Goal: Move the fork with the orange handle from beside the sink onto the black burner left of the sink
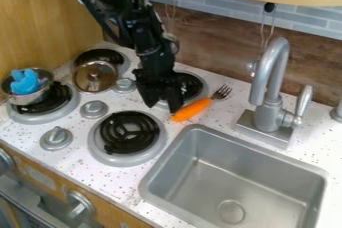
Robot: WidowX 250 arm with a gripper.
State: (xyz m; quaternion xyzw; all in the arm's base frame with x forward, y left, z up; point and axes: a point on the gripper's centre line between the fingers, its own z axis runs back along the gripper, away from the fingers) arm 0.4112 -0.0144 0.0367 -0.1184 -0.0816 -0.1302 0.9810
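1. As the arm (155, 54) hangs down over the stove, the gripper (162, 106) stands with its fingers parted, apparently grasping nothing, above the near side of the rear right burner (192, 86).
2. Just beside one fingertip lies an orange piece (190, 110), adjoining a fork (222, 92) whose tines point toward the back wall; whether finger and piece touch cannot be told, nor whether the piece is the fork's handle.
3. The step in hand is judged to be positioning at this piece; a grasp from here would call for alignment across its width before closing.
4. The front right burner (129, 132) lies nearer the viewer; to the right of the fork is the faucet (269, 114), and nearer the viewer the sink (148, 182).
5. Farther left, a glass-topped lid (95, 76) overlaps the rear left burner (107, 56), and a metal pot (27, 100) containing a blue object (25, 82) rests over the front left burner (53, 103).
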